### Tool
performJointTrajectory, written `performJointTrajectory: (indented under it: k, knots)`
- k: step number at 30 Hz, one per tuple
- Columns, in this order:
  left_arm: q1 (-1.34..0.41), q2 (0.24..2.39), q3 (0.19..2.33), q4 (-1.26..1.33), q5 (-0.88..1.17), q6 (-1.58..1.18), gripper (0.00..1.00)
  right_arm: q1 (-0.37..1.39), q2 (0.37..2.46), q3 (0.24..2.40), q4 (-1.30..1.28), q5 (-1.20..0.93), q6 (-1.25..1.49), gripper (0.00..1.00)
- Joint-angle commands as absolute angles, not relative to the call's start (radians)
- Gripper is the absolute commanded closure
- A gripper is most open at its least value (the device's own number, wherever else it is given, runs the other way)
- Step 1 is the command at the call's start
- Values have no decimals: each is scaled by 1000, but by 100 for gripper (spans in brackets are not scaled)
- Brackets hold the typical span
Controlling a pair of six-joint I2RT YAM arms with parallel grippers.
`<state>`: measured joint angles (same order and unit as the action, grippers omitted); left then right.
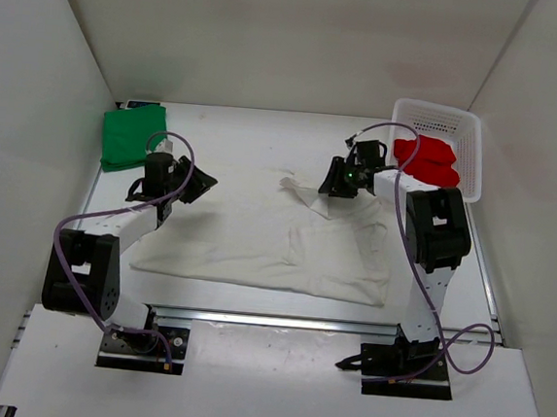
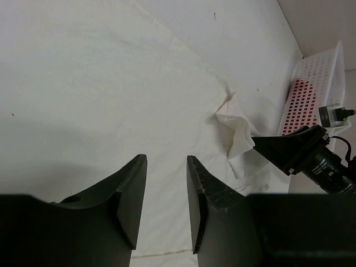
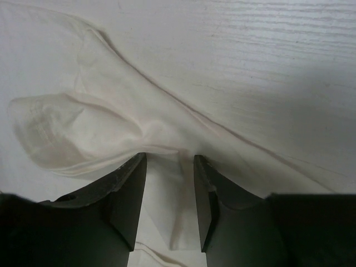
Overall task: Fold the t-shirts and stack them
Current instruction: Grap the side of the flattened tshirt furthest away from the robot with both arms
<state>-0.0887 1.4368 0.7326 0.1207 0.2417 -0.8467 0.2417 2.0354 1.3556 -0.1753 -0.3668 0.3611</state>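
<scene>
Off-white t-shirt [image 1: 285,243] lies spread flat, rumpled at its far edge.

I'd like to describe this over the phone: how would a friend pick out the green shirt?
Look at the white table and go to its far left corner. There lies the green t-shirt, folded small and flat. It differs from the off-white t-shirt spread across the middle and the red t-shirt bunched in the basket.

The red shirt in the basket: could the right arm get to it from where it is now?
Probably yes. The red shirt lies uncovered in the open-topped basket, close beside the right arm; only the basket wall stands between.
</scene>
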Motion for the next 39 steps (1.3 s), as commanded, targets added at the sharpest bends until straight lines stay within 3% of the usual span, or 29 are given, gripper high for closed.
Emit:
performJointTrajectory:
  k: [1,3,8,11,16,30,34,39]
  knots:
    - [-86,1428,762,126,221,-828,55,249,2037,1393,-115,-408,376,62]
    - [-87,1443,765,123,221,-827,54,245,2040,1385,-95,-436,387,63]
    - [-81,1467,793,120,207,-819,55,222,2028,1370,-81,-474,410,90]
    - [-67,1503,825,107,190,-821,55,215,2010,1373,-77,-460,420,100]
    - [-18,1583,939,32,62,-776,52,166,2031,1471,-112,-439,414,100]
    - [92,1828,1216,-162,-64,-661,49,121,2290,2017,-440,-215,272,100]
    - [84,1894,1288,-201,-103,-623,48,115,2345,2089,-483,-213,264,99]
    - [54,2072,1561,-346,-141,-531,45,109,2326,2062,-451,-262,265,100]
